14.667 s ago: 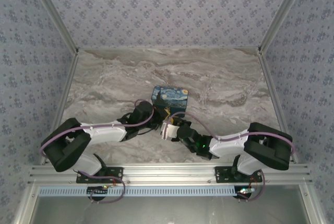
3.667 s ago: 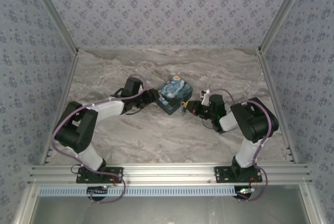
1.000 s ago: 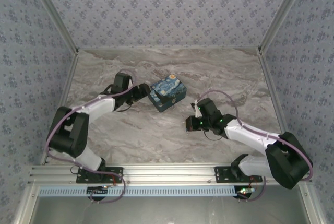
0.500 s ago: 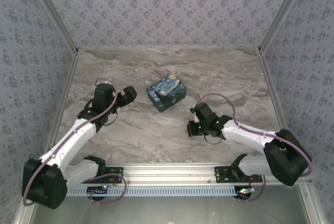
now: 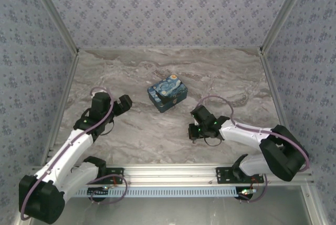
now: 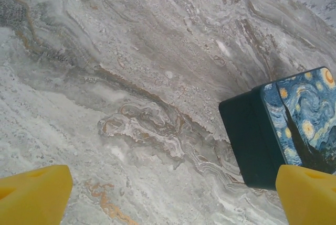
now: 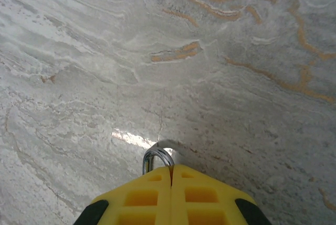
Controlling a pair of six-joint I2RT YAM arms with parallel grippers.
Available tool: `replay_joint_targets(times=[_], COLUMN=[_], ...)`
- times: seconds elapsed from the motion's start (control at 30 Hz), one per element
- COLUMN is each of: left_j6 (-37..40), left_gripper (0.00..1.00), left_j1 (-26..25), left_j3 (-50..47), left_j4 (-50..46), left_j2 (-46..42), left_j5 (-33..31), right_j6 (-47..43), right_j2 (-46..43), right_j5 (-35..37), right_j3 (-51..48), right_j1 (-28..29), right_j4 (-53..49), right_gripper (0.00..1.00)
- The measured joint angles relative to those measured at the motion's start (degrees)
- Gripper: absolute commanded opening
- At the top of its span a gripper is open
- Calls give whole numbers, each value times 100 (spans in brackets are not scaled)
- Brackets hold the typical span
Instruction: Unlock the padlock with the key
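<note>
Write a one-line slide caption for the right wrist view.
Right gripper shut on a thin metal loop poking out past its tip, over the marble table.

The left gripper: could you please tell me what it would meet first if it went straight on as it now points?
Most likely the marble table, as the open left gripper tilts down toward it. The starry box stands beside that line, ahead of one finger, which might catch it.

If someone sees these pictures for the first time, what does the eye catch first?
First, the starry-night box in the middle of the marble table. Then the right gripper, shut on a thin metal loop, and the left gripper, open near the box.
</note>
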Motion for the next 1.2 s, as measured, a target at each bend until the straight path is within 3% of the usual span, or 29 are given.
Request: replay_joint_targets(times=[0.33, 0.67, 0.93, 1.2], left_j6=[0, -2, -2, 175], left_gripper=[99, 99, 99, 100], left_j1=[0, 0, 0, 0], left_j3=[-173, -173, -151, 232], left_j4=[-22, -22, -26, -142], left_j2=[-11, 0, 164, 507], left_j5=[-2, 96, 208, 155], right_j6=[22, 195, 98, -348], right_j2=[201, 205, -116, -844], right_j5=[4, 210, 505, 721], right_j3=[120, 140, 455, 894], right_j1=[66, 66, -4, -763], right_j4=[136, 85, -260, -638], right_gripper=[6, 24, 45, 58])
